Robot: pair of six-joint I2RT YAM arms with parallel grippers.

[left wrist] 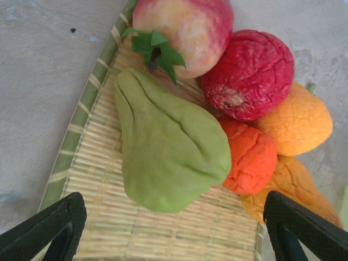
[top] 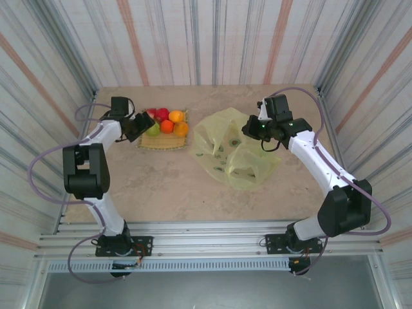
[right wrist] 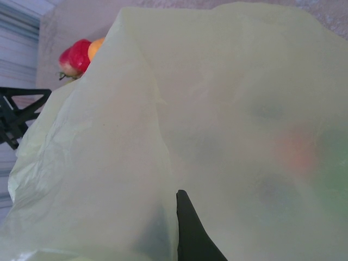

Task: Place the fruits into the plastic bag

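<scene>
Several fruits (top: 166, 121) lie piled on a woven mat (top: 161, 141) at the back left. In the left wrist view a green fruit (left wrist: 168, 147) lies nearest, with a pink-red one (left wrist: 185, 30), a dark red one (left wrist: 250, 73) and orange ones (left wrist: 247, 157) behind it. My left gripper (top: 137, 126) (left wrist: 173, 231) is open just short of the green fruit, which sits between its black fingers (left wrist: 49, 228). The pale yellow-green plastic bag (top: 235, 149) (right wrist: 228, 109) lies crumpled at centre right. My right gripper (top: 249, 131) (right wrist: 171, 209) is shut on the bag's film, with one finger behind it.
Striped walls close in the back and both sides of the tan table (top: 167, 187). A faint orange blur (right wrist: 296, 152) shows through the bag's plastic. Over the bag's edge I see three fruits (right wrist: 79, 54) and a black arm part (right wrist: 16, 117).
</scene>
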